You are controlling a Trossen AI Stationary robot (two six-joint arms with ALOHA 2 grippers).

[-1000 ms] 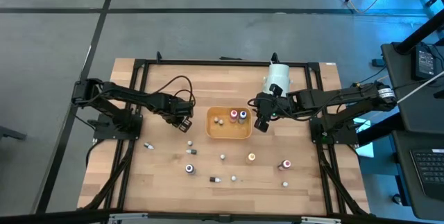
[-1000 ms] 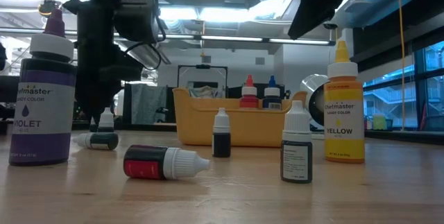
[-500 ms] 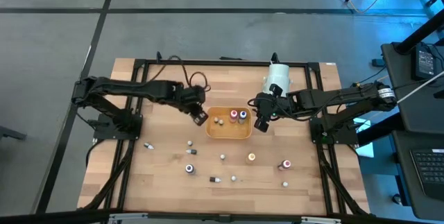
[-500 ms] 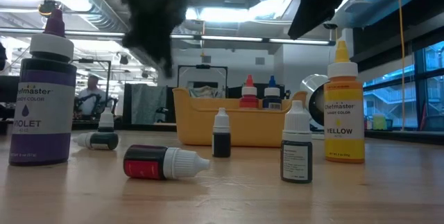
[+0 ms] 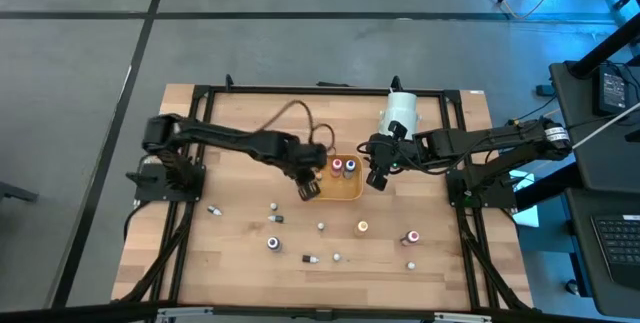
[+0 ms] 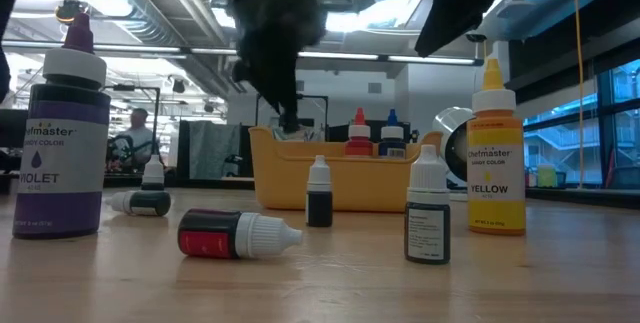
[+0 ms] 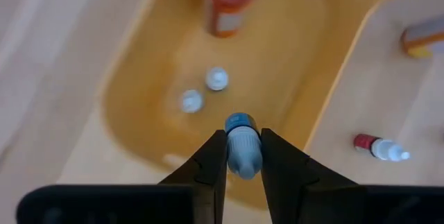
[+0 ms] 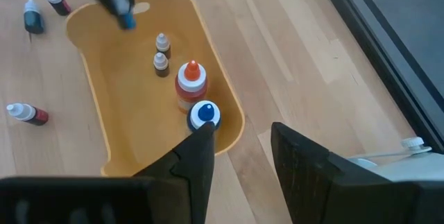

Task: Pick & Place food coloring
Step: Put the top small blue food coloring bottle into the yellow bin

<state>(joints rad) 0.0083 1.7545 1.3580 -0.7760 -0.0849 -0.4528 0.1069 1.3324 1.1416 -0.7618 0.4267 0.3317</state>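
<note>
**White-capped bottle arriving over the tray**

Taking the orange tray [image 5: 345, 185] as the landmark: in front of it on the bench [image 5: 230, 233], loose food coloring bottles are lying scattered, one red-labelled bottle [image 6: 236, 235] on its side. The left gripper [image 7: 243, 156] is hanging over the tray's left end, its fingers clamped on a small white-capped bottle [image 7: 242, 144]. Inside the tray, two tiny vials [image 7: 216, 79] and a red-capped bottle [image 5: 337, 166] are standing beside a blue-capped one [image 8: 204, 115]. The step in hand looks like placing; next it probably needs lowering, then releasing clear of the vials. The right gripper [image 8: 239, 148] is waiting at the tray's right end, fingers apart and holding nothing.
</note>
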